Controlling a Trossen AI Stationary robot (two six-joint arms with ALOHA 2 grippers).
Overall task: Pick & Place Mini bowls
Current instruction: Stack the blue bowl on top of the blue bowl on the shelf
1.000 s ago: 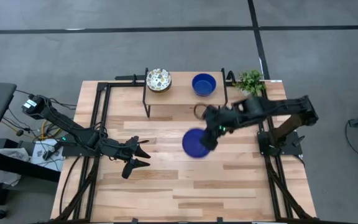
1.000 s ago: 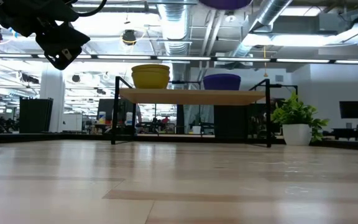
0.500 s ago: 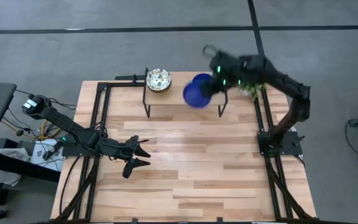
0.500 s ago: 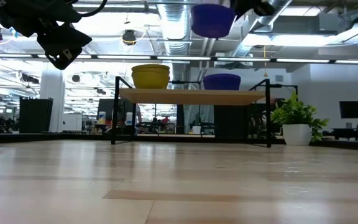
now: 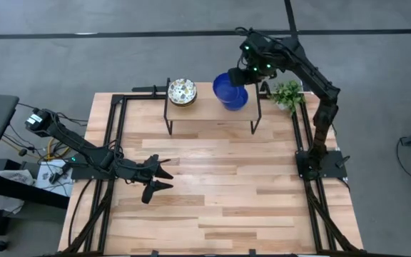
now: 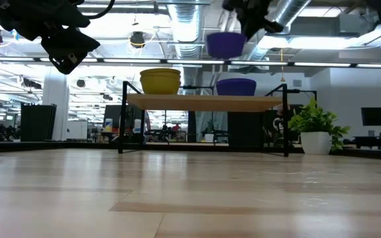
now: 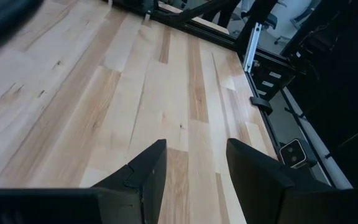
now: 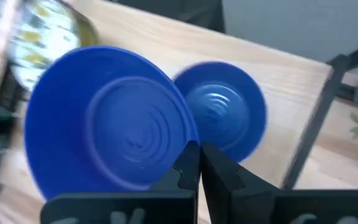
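Pale wood table [image 5: 212, 193], ducted ceiling [image 6: 190, 20] beyond

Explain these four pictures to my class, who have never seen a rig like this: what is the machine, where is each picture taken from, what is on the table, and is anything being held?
The machine is a robot with two dark arms at a wooden table. One picture looks straight down from above, one looks level across the tabletop, and two come from cameras on the arms' wrists.

At the table's far edge stands a small raised shelf. On it sit a floral bowl and a blue bowl. A potted plant stands beside it.

The right gripper is shut on the rim of a second blue bowl, carrying it in the air above the shelf. The left gripper waits open and empty above the table's near left part.
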